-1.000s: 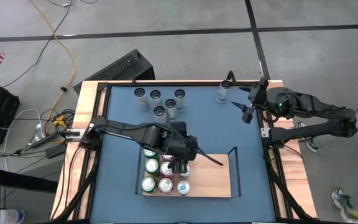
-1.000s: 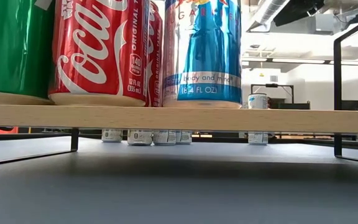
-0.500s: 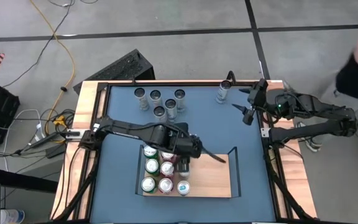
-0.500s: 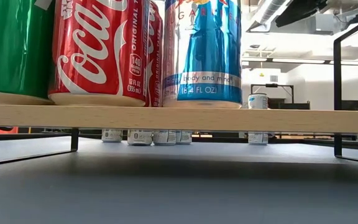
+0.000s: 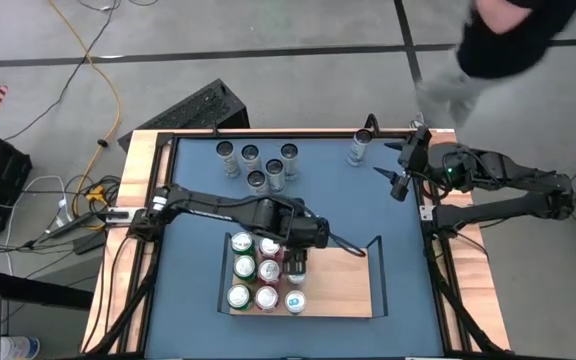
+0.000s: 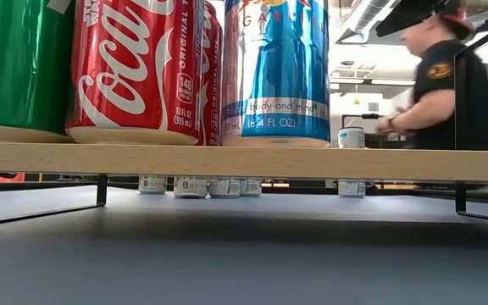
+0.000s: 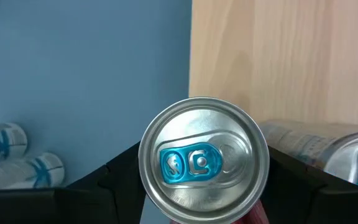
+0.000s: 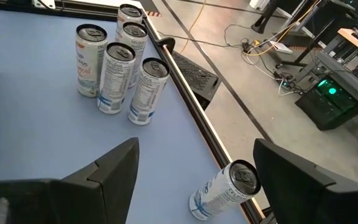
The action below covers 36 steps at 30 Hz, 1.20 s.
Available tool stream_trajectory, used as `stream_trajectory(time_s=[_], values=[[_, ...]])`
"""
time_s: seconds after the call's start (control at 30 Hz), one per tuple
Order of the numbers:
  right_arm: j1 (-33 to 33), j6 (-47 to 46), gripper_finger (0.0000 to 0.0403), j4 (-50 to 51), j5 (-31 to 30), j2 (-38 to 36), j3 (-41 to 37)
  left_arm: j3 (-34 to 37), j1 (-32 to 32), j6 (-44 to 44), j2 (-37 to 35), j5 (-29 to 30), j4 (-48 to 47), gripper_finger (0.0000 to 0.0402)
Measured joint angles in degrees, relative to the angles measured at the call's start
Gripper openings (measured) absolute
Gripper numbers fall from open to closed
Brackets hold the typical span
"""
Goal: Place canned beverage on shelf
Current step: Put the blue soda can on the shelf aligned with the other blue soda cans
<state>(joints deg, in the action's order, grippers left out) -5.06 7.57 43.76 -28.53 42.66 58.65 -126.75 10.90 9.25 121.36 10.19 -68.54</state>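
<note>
Looked like a lab or workshop: bare concrete floor (image 5: 268, 30) with taped lines, loose yellow cable (image 5: 103, 85), computer case with a green light (image 8: 331, 93) beside the table (image 5: 200, 215), exposed ducts (image 6: 367, 15) overhead, a person (image 6: 443, 93) passing the far edge.

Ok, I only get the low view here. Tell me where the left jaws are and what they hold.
Observer: The left gripper is over the shelf, jaws shut on a blue-tabbed can, right beside the shelved cans.
Operator: Now give me the right arm.
Observer: The right gripper hovers near the table's back right corner, jaws open and empty, close to a lone can.
</note>
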Motion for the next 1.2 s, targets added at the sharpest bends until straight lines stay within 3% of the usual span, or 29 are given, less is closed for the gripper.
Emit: stream_trajectory(time_s=[0.17,0.53,1.2], values=[[-0.01,0.0,0.0306,-0.06,0.0,0.01,0.0,3.83,-0.79,-0.53,-3.23,-0.09,2.63,0.0231],[-2.19,0.63,0.0306,-0.91,-0.04,0.01,0.0,21.98,-0.55,5.47,-12.99,-0.19,16.48,0.0231],[-3.82,0.42,0.0306,-0.88,-0.02,0.06,0.0,22.39,-0.48,1.97,-13.06,-1.97,15.15,0.0231]])
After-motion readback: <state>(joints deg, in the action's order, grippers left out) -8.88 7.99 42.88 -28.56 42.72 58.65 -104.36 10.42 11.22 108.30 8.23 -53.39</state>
